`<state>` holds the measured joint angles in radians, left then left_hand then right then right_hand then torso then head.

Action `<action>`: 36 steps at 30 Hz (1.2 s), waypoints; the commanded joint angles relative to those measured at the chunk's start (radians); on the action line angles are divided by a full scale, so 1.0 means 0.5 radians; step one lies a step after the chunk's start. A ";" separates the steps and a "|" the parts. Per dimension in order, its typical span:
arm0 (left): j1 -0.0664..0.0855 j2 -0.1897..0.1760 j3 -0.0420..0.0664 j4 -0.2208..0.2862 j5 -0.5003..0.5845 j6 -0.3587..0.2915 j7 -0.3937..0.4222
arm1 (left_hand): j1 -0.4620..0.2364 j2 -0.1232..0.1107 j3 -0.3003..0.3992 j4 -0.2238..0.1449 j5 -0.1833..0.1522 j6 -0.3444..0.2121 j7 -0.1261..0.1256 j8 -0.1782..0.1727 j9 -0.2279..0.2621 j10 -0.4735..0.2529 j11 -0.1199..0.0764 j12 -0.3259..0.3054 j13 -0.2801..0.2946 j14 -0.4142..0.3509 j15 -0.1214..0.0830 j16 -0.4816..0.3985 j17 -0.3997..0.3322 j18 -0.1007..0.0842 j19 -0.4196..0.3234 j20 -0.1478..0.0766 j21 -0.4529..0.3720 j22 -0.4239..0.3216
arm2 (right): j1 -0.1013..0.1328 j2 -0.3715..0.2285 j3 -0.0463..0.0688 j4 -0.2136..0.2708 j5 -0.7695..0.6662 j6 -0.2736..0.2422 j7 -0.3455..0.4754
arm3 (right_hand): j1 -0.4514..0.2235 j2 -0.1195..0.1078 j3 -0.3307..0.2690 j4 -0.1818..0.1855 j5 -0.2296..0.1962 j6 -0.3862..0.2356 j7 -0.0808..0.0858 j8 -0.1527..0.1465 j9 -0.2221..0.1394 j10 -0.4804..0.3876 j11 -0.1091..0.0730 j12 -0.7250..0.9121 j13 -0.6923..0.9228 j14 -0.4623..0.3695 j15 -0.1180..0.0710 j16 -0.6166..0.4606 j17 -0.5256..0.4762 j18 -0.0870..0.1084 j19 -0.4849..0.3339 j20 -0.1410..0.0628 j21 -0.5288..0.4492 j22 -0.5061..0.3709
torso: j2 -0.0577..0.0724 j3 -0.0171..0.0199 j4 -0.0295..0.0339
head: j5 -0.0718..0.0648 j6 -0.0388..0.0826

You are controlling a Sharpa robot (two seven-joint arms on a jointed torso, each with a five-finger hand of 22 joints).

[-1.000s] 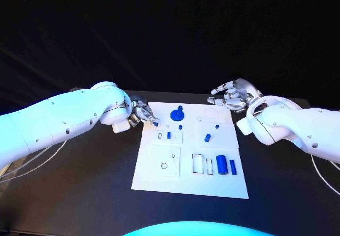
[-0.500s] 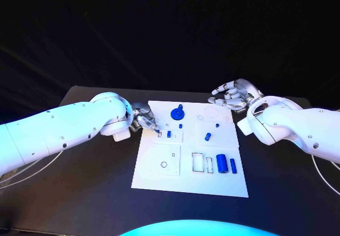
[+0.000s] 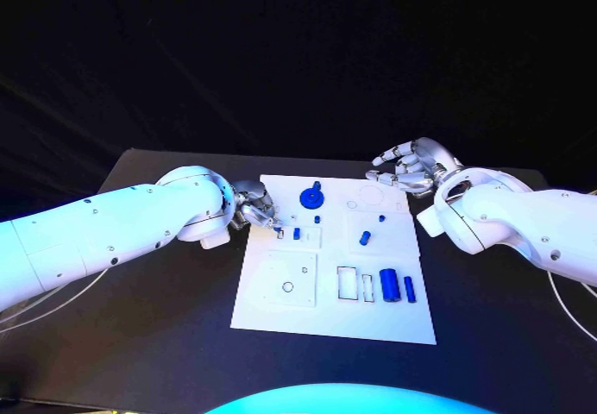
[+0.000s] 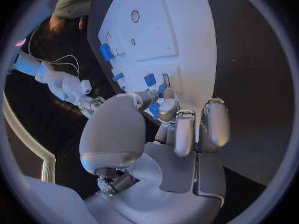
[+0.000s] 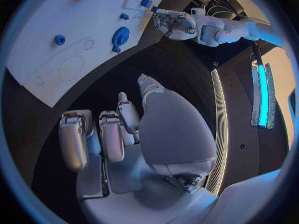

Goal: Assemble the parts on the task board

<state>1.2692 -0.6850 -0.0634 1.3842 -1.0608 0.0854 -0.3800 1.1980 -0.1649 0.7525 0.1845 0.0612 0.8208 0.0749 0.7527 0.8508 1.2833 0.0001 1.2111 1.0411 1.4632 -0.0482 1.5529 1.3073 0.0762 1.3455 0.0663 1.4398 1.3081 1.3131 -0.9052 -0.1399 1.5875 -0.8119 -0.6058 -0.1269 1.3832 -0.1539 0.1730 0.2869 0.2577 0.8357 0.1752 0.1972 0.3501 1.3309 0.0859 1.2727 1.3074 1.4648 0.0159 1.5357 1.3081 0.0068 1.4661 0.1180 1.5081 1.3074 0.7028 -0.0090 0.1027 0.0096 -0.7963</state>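
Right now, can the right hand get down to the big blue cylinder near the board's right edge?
Probably yes. The right hand hovers empty beyond the task board's far right corner, and only a low plate and small blue pegs lie between it and the blue cylinder.

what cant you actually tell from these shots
- Whether the small blue part at the left hand is seated in the task board: its fingers cover it in the left wrist view, too small in the head view.
- Right hand palm: faces away.

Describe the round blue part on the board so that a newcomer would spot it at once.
Find the white task board mid-table. At its far edge, between the two hands, lies the round blue disc with a stub; neighbouring blue parts are smaller pegs and cylinders.
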 commanded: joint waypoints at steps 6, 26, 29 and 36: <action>-0.006 0.011 -0.005 0.002 -0.022 0.029 0.027 | -0.004 0.016 0.323 -0.304 0.003 0.009 -0.005 0.006 0.003 0.021 -0.004 0.008 0.004 0.201 -0.014 0.014 0.488 -0.024 0.012 0.001 0.013 0.014 | -0.003 0.000 0.000 0.003 -0.018 0.010 0.025 | -0.022 -0.002 0.014 0.002 -0.003 -0.001 -0.009 0.011 -0.001 0.007 -0.003 0.012 0.013 0.166 -0.014 -0.012 0.360 0.018 0.152 -0.013 -0.003 0.456 | 0.000 0.0022 -0.001 | 0.001 -0.006; -0.010 0.034 -0.022 -0.011 0.014 0.006 -0.059 | -0.016 0.012 0.335 -0.311 0.005 0.015 -0.007 0.008 0.003 0.031 -0.005 0.015 0.014 0.203 -0.015 0.016 0.492 -0.023 0.008 -0.001 0.011 0.009 | -0.003 0.000 0.000 0.005 -0.018 0.007 0.025 | -0.022 -0.002 0.014 0.002 -0.003 -0.001 -0.009 0.011 -0.001 0.007 -0.003 0.012 0.013 0.166 -0.014 -0.012 0.360 0.018 0.152 -0.013 -0.003 0.456 | -0.001 0.0033 0.000 | -0.006 -0.014; -0.010 0.033 -0.023 -0.007 0.015 0.013 -0.064 | -0.016 0.012 0.335 -0.311 0.005 0.015 -0.007 0.008 0.003 0.031 -0.005 0.015 0.014 0.203 -0.015 0.016 0.492 -0.023 0.008 -0.001 0.011 0.009 | -0.003 -0.001 0.000 0.005 -0.019 0.006 0.025 | -0.027 -0.003 0.019 0.001 -0.003 0.001 -0.011 0.017 -0.002 0.011 -0.005 0.013 0.010 0.166 -0.017 -0.013 0.361 0.018 0.152 -0.015 -0.005 0.455 | -0.001 0.0022 0.001 | -0.002 -0.019; -0.011 0.032 -0.026 -0.004 0.017 0.030 -0.070 | -0.016 0.012 0.335 -0.311 0.005 0.015 -0.007 0.008 0.003 0.031 -0.005 0.015 0.014 0.203 -0.015 0.016 0.492 -0.023 0.008 -0.001 0.011 0.009 | -0.003 -0.001 0.000 0.006 -0.019 0.006 0.025 | -0.027 -0.003 0.020 0.001 -0.003 0.001 -0.011 0.018 -0.002 0.011 -0.005 0.012 0.008 0.166 -0.017 -0.013 0.360 0.018 0.153 -0.016 -0.003 0.456 | -0.002 0.0020 0.000 | 0.001 -0.020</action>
<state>1.2647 -0.6703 -0.0761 1.3796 -1.0607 0.0873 -0.4071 1.1943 -0.1686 0.7552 0.1872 0.0609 0.8254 0.0770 0.7495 0.8512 1.2941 -0.0035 1.2159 1.0468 1.4669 -0.0519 1.5567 1.3073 0.0762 1.3454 0.0663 1.4396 1.3078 1.3121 -0.9055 -0.1399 1.5886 -0.8119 -0.6060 -0.1263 1.3792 -0.1580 0.1786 0.2869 0.2577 0.8357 0.1752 0.2047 0.3501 1.3309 0.0859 1.2727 1.3081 1.4648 0.0159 1.5357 1.3077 0.0069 1.4661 0.1180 1.5081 1.3080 0.7019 -0.0078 0.1027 0.0093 -0.8062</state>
